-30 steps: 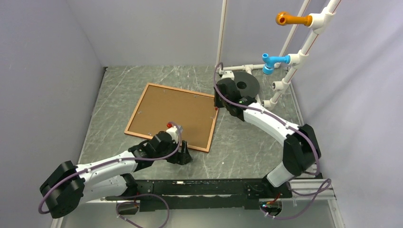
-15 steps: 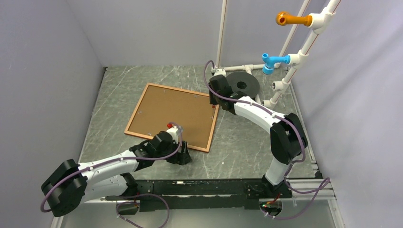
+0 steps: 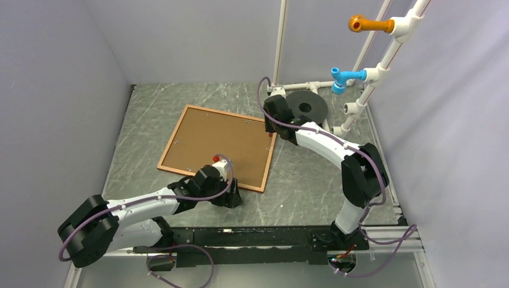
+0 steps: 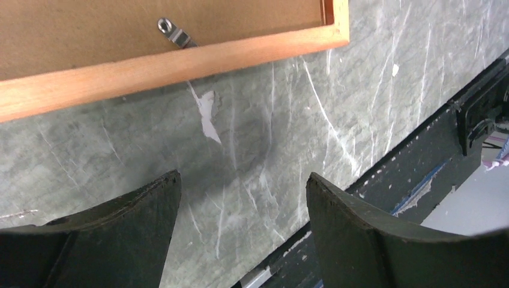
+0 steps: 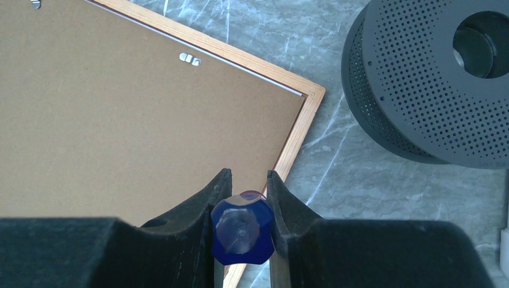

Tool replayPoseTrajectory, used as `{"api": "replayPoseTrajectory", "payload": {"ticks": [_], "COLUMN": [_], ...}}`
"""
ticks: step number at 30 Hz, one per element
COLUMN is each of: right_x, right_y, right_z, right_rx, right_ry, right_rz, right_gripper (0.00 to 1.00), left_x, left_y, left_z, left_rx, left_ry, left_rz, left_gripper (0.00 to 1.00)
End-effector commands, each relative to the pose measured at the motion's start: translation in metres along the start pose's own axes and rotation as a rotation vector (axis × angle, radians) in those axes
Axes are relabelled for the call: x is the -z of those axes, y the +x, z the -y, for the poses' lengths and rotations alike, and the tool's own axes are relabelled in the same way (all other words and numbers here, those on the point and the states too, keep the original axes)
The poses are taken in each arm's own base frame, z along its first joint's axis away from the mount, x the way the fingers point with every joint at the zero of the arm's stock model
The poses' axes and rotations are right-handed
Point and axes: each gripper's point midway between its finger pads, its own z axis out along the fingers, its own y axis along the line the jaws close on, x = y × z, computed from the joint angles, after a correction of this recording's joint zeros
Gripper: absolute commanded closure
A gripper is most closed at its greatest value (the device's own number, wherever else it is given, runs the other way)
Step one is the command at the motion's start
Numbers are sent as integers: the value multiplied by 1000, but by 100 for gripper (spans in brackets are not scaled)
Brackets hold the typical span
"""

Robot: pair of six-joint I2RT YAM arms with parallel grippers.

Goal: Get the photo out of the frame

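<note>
I'm working over the grey marbled tabletop [image 3: 300, 180], where the reddish-brown wooden frame [image 4: 180, 65] lies face down with its plain brown fibreboard backing panel [image 3: 219, 141] uppermost. The photo isn't visible; I judge it sits under that panel. A dark perforated disc [image 5: 432, 90] lies just beyond the frame's far right corner.

My left gripper [image 4: 241, 180] hangs wide open and empty above bare table just beside the near rail. My right gripper [image 5: 247, 174] is pinched on a blue faceted tool handle [image 5: 243, 231] over the right rail.

The small metal retaining tabs [image 5: 189, 58] look to be what locks the backing. I'd lower the tool beside one tab, sweep it off the panel with a shallow push, and press the left claw on the rail so the frame can't skid.
</note>
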Motion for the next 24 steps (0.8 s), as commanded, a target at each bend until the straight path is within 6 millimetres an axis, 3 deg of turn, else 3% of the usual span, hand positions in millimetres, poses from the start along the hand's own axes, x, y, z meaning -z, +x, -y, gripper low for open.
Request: {"api": "replayPoseTrajectory", "payload": {"ticks": [1, 6, 14, 24], "right_x": [14, 21, 31, 52], "right_y": [6, 11, -5, -15], "right_z": [-11, -24, -44, -11], "right_rx": [-46, -108, -186, -145], "right_ry": [-59, -139, -297, -158], "right_rz": [-19, -16, 80, 108], "right_gripper": [100, 100, 100, 100], "left_x": [-5, -15, -30, -3], "left_y": [-24, -31, -25, -22], "left_z": [9, 12, 18, 6], "left_rx": [-21, 2, 40, 7], "left_ry": [38, 70, 117, 53], "left_rz": [61, 47, 10, 42], "left_gripper": [20, 20, 22, 21]}}
